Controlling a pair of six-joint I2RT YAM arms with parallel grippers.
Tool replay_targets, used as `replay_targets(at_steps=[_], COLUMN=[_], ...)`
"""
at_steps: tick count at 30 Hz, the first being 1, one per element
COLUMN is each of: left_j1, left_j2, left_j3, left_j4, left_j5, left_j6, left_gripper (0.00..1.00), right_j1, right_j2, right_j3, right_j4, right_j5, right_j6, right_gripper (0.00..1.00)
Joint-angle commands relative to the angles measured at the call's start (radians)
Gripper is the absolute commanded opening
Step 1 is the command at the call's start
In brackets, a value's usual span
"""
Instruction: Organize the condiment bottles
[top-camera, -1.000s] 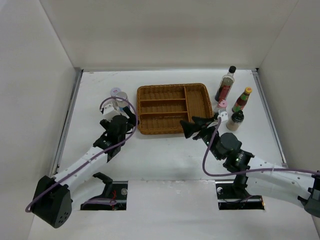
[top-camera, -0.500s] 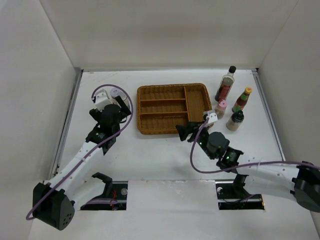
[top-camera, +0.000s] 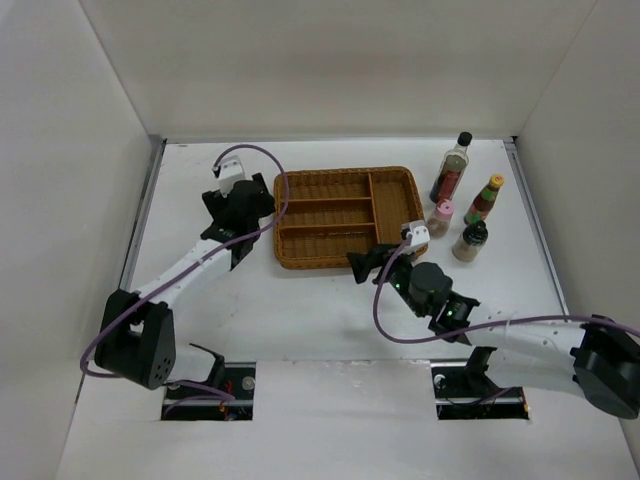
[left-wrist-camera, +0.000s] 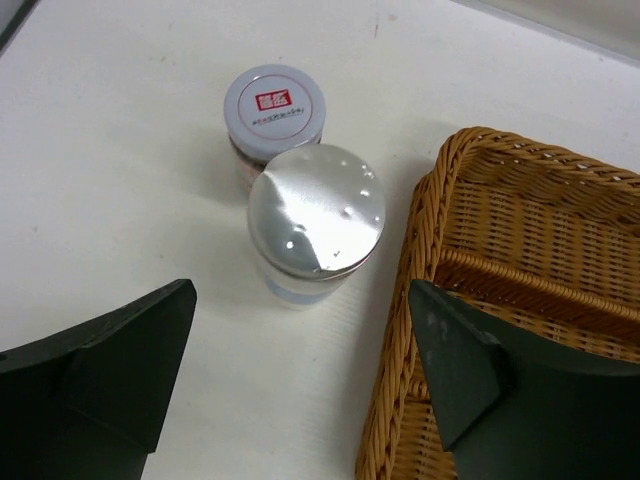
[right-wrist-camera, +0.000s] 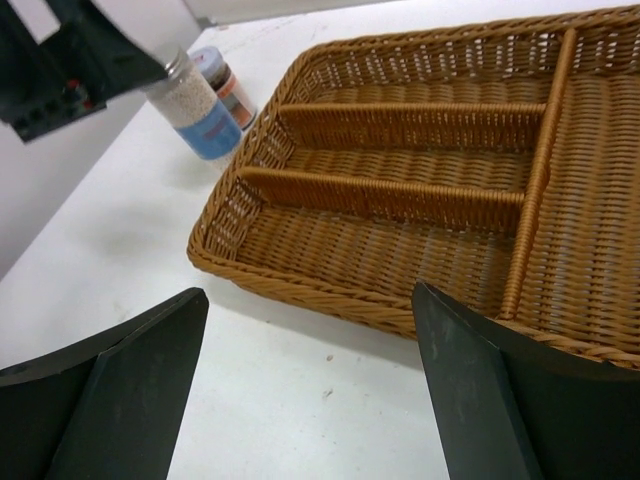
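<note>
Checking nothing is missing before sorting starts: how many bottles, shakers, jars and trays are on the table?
Bottles: 2 (clear black-capped bottle, red yellow-capped bottle)
Shakers: 2 (pink-capped shaker, dark-capped shaker)
Jars: 2 (silver-lidded jar, white-lidded jar)
Trays: 1 (wicker tray)
Total: 7

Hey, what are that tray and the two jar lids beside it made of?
Tray: woven wicker or rattan, tan and matte; braided strands show. Silver lid: looks like thin metal, shiny with small dents. White lid: plastic or painted metal, smooth, red print; cannot tell which.
</note>
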Motion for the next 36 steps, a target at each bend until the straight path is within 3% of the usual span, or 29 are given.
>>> replay_targets(at_steps=[1, 12, 14, 19, 21, 28, 36], left_j1=[0.008, 0.058, 0.060, 0.048, 0.038, -0.052, -0.127], left_j2=[0.029, 0.208, 0.230, 0.219, 0.173, 0.001, 0.076], left_j3=[0.064, 0.152, 0.163, 0.160, 0.147, 0.158, 0.259], left_j4=[0.075, 0.164, 0.183, 0.189, 0.200, 0.267, 0.293], left_j5=[-0.002, 0.004, 0.006, -0.028, -0.057, -0.086, -0.030], left_j6=[0.054, 0.072, 0.078, 0.091, 0.091, 0.114, 0.117], left_gripper=[0.89, 0.83, 0.76, 0.46, 0.40, 0.36, 0.36], right_j1=[-0.004, -0.026, -0.026, -0.029, -0.030, -0.049, -0.075], right_j2=[0.018, 0.025, 0.029, 0.051, 0.041, 0.035, 0.014], right_j3=[0.017, 0.014, 0.013, 0.022, 0.014, 0.002, -0.009], right_j4=[0.062, 0.060, 0.068, 0.057, 0.068, 0.079, 0.073], right_j5=[-0.029, -0.037, -0.037, -0.037, -0.037, -0.039, -0.035], right_j6=[0.005, 0.011, 0.011, 0.013, 0.013, 0.028, 0.038], right_gripper=[0.90, 0.91, 0.91, 0.91, 0.91, 0.91, 0.91])
